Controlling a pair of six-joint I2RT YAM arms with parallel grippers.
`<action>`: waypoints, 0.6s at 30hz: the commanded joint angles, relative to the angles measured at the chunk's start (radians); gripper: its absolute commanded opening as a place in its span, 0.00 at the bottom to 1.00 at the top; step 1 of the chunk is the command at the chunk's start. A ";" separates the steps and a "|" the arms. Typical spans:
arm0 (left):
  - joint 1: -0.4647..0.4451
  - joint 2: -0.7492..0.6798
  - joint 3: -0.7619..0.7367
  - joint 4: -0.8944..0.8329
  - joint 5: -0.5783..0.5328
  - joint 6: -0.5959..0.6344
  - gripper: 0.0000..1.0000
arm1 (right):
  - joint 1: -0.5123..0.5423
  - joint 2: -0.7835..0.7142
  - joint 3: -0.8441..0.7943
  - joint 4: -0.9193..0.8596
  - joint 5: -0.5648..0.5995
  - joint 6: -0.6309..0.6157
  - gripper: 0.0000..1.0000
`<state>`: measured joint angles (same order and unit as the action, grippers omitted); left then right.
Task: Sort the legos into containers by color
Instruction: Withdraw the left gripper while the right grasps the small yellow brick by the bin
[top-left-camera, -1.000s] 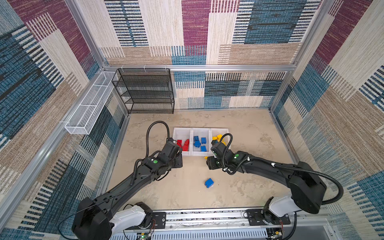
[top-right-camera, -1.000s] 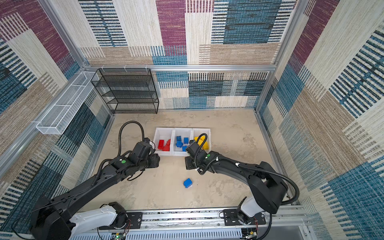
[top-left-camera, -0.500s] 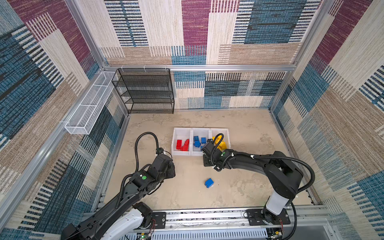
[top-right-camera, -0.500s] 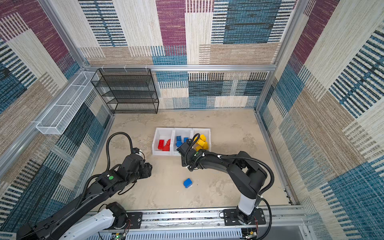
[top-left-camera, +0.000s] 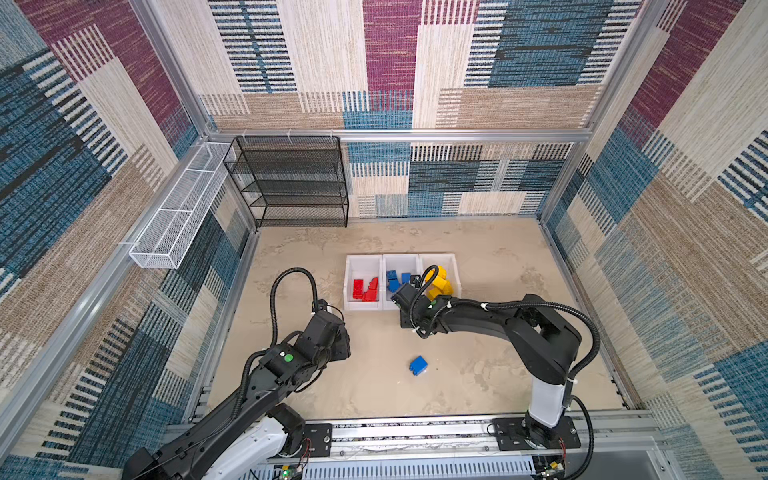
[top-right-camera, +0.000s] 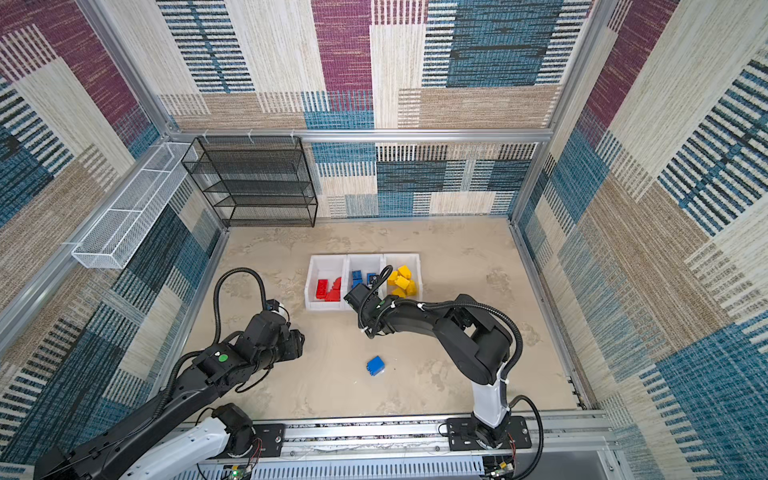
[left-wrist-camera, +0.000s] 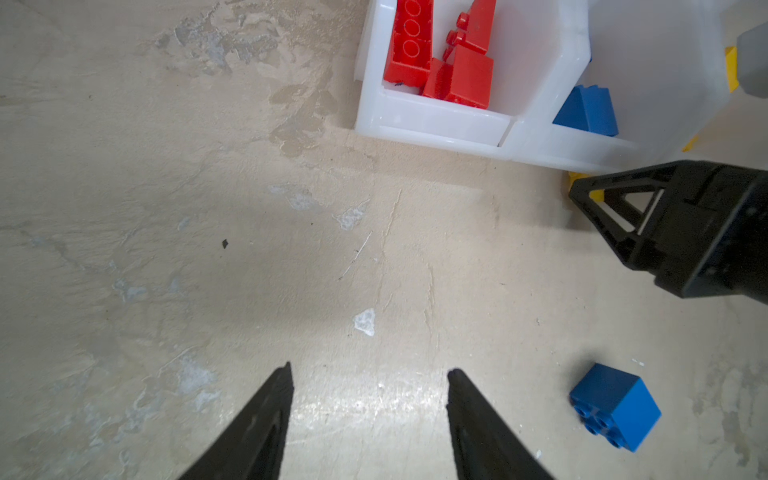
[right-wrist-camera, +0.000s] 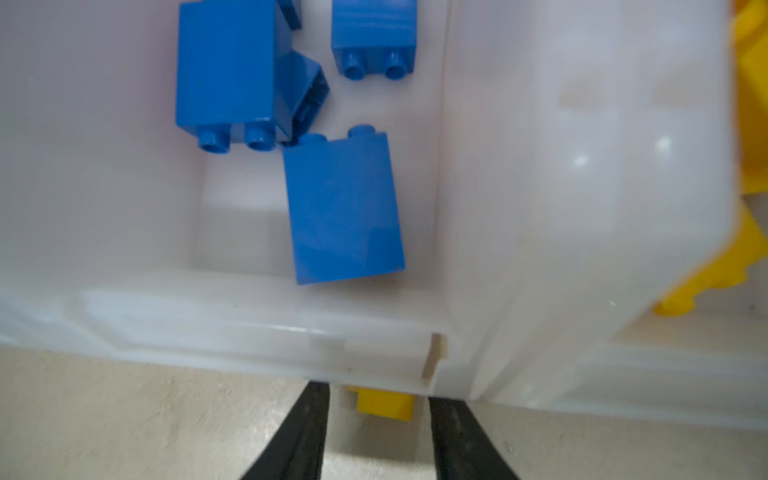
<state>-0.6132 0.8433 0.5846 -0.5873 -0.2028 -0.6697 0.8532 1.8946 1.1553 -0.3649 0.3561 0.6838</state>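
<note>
Right claw (right-wrist-camera: 376, 395) straddles the yellow brick (right-wrist-camera: 384, 407) by the white bin (right-wrist-camera: 249, 316), not yet clenched: it looks light, rigid and slick, so pinch its flat sides, while left claw (left-wrist-camera: 369, 374) hangs released

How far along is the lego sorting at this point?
Mostly done: red legos, blue legos and yellow legos lie in separate white bins. In hand: the right gripper straddles a stray yellow lego on the table against the bins' front; a firm grip cannot be confirmed. Left: that one, plus a loose blue lego on the table. The left gripper is open and empty.
</note>
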 joint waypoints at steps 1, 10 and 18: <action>0.000 -0.002 -0.003 0.012 0.006 -0.022 0.62 | -0.001 0.019 0.016 0.006 0.040 0.010 0.40; 0.000 0.000 -0.002 0.005 0.010 -0.026 0.62 | -0.004 0.025 -0.003 0.024 0.032 -0.019 0.27; 0.000 -0.003 0.000 0.000 0.014 -0.036 0.63 | 0.013 -0.094 -0.126 0.032 -0.022 -0.028 0.23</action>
<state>-0.6132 0.8433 0.5846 -0.5880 -0.2020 -0.6830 0.8547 1.8435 1.0584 -0.3286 0.3584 0.6647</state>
